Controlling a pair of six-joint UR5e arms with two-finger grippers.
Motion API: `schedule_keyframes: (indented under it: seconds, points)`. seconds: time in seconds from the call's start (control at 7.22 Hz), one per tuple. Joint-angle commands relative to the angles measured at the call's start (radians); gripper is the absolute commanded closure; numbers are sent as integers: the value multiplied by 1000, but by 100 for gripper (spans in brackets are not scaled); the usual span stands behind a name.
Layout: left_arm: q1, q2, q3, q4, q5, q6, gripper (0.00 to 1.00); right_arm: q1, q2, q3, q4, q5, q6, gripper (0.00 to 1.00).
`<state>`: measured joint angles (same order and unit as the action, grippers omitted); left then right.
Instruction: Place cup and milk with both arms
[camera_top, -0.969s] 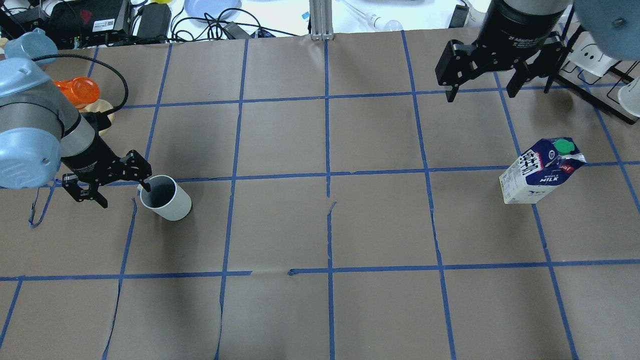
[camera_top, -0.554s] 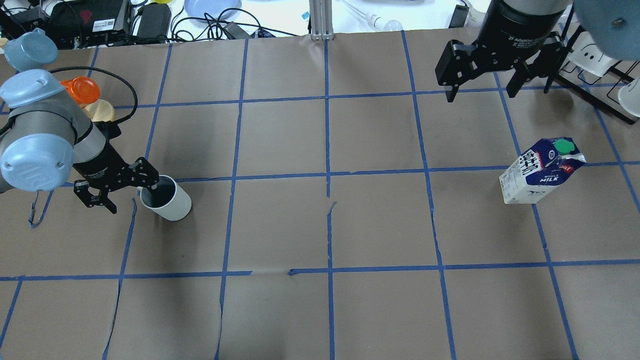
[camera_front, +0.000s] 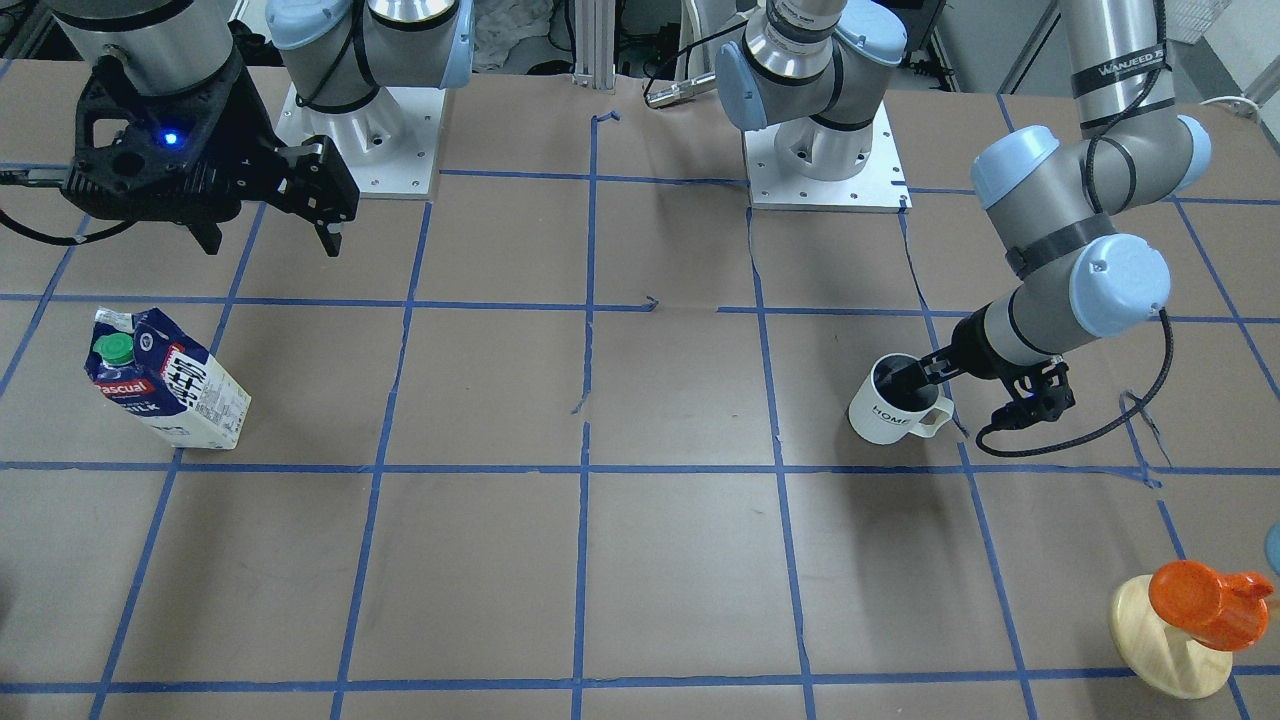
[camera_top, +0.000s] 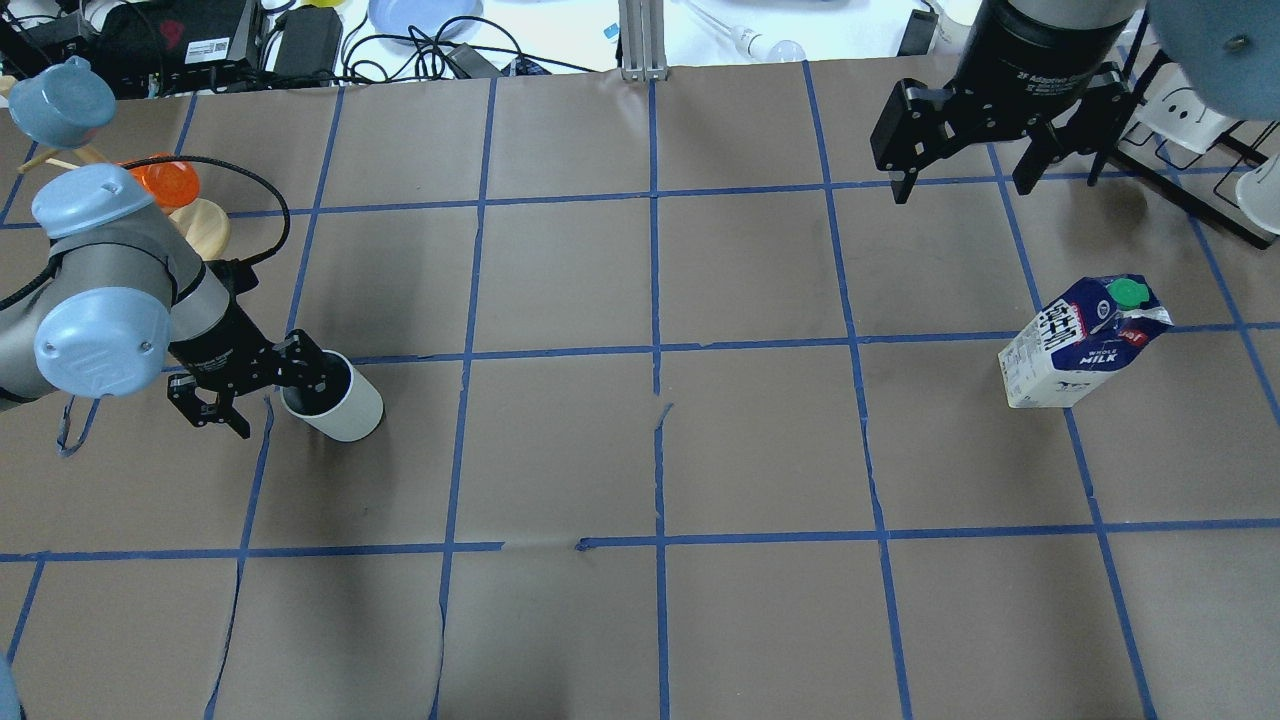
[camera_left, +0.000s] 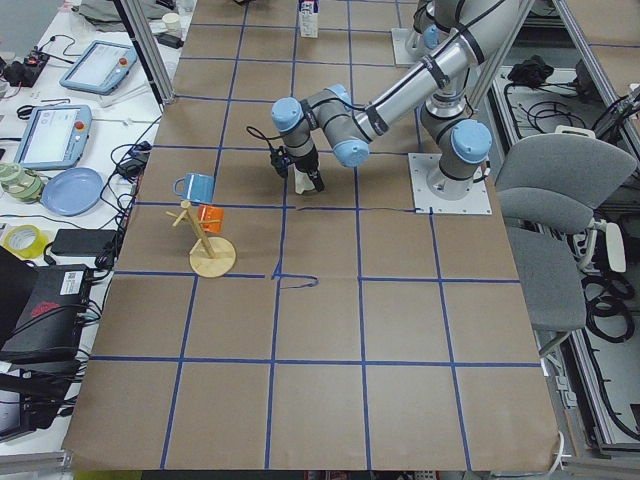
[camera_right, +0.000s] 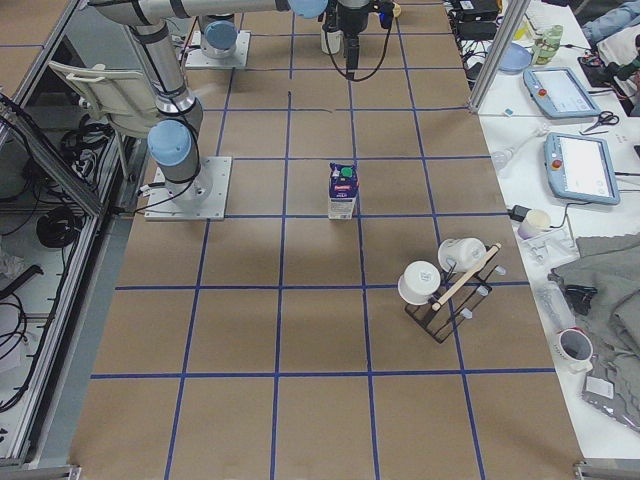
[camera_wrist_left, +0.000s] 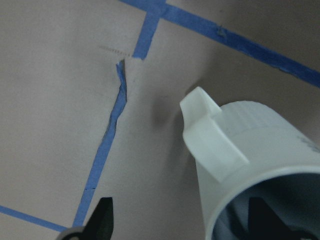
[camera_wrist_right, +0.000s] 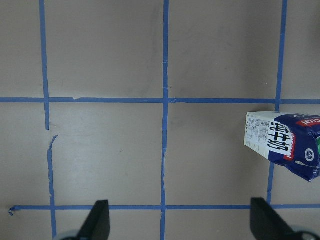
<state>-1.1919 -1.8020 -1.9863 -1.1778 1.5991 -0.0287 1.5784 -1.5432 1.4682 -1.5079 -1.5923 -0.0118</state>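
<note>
Your left pincer (camera_top: 283, 400) is spread wide and straddles the wall of the cup (camera_top: 345, 415). 1 finger dips inside the rim, the other hangs outside past the handle, and nothing is clamped. The left arm (camera_front: 1085, 270) bends low with its wrist tilted. Your right pincer (camera_top: 962, 190) gapes empty, pointing down, well apart from the milk (camera_top: 1075, 345), which stands upright on the tabletop (camera_top: 650, 620).

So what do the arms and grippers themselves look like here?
The left arm and right arm are grey metal tubes with light blue joint caps. The left one bears a dark WANJEED band, and a black cable loops off its wrist. The right gripper is black with angular linkage jaws, white "2F Adaptive" lettering and a lit blue dot; the left gripper looks alike.
</note>
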Motion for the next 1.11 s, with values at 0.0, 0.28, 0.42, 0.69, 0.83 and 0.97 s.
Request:
schedule_keyframes:
  seconds: [0.0,0.28,0.42,0.69,0.83,0.97]
  points:
    - [0,-19,6,12,-2,-2,46,0,-2,0,0,2,-1,0]
    - [0,-19,9,10,-5,-5,100,0,-2,-2,0,2,-1,0]
    - [-6,-17,10,12,-7,-63,100,0,-2,0,0,2,-1,0]
    - [-24,2,52,10,-66,-105,100,0,0,0,0,0,-1,0]
    - [-38,13,96,-8,-65,-106,100,0,0,1,0,0,-1,0]
    - [-90,7,168,-31,-65,-120,100,0,0,1,0,0,-1,0]
